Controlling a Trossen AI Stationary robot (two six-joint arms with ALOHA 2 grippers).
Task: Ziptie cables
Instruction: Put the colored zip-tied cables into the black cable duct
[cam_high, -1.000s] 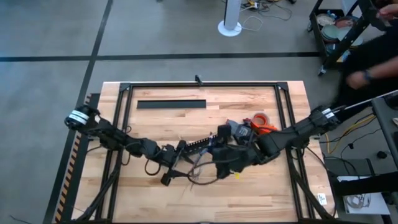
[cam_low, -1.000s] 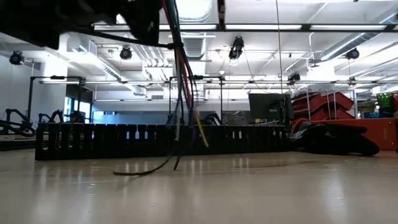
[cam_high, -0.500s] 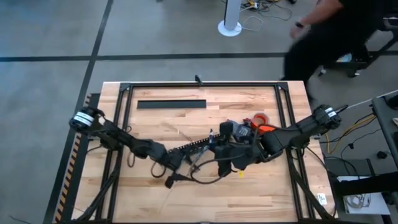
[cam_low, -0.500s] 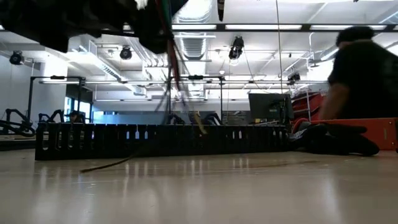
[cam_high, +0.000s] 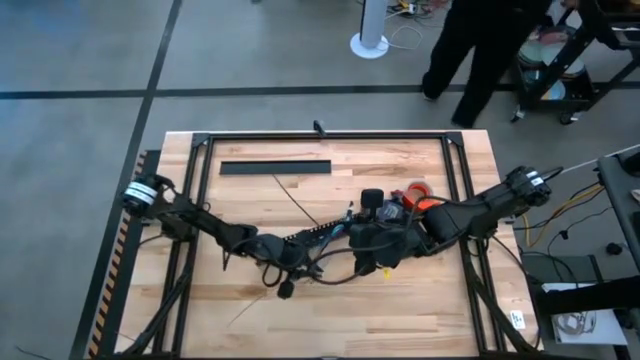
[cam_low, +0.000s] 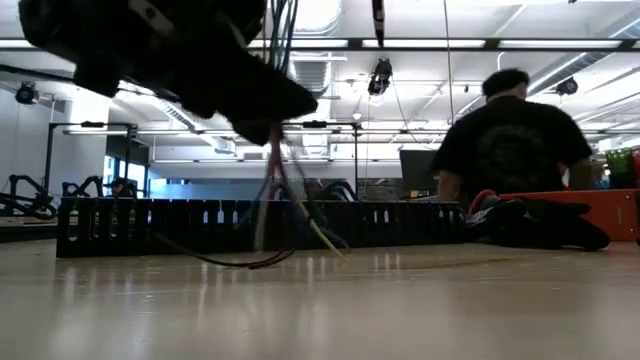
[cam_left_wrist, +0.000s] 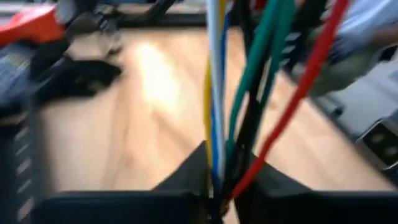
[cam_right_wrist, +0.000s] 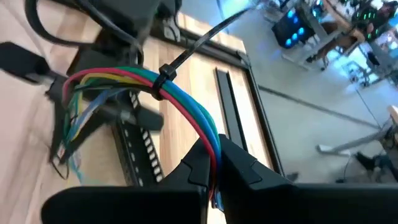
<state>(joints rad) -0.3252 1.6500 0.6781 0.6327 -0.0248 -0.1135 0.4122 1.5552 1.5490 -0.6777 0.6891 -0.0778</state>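
The cables (cam_right_wrist: 186, 102) are a bundle of thin red, green, blue, yellow and white wires, arching between my two grippers above the table's middle. A thin black ziptie (cam_right_wrist: 163, 79) is looped round the bundle, and its long tail (cam_high: 297, 200) sticks out toward the far left. My left gripper (cam_left_wrist: 214, 186) is shut on one end of the bundle and my right gripper (cam_right_wrist: 213, 165) on the other. In the low view loose wire ends (cam_low: 275, 205) hang down to the table before the black toothed duct (cam_low: 250, 225). My left gripper pinches the bundle (cam_left_wrist: 217, 155) between its two fingers. The wires run straight on past the fingertips, side by side. My right gripper pinches the bundle's other stretch (cam_right_wrist: 210, 146) between its two fingers, a little short of the ziptie. From there the wires rise in an arch, clear of the table.
The black toothed duct (cam_high: 312, 237) lies slanted under the grippers. A flat black strip (cam_high: 275, 167) lies at the far left, an orange object (cam_high: 422, 196) beside the right arm. A black frame (cam_high: 330, 135) rims the table. A person (cam_low: 510, 150) is beyond the far edge.
My left gripper has moved a little toward the table's right and my right gripper slightly toward the far edge, both still shut on the bundle. The hanging wire ends are still in front of the duct. The ziptie's tail now points out to the far left.
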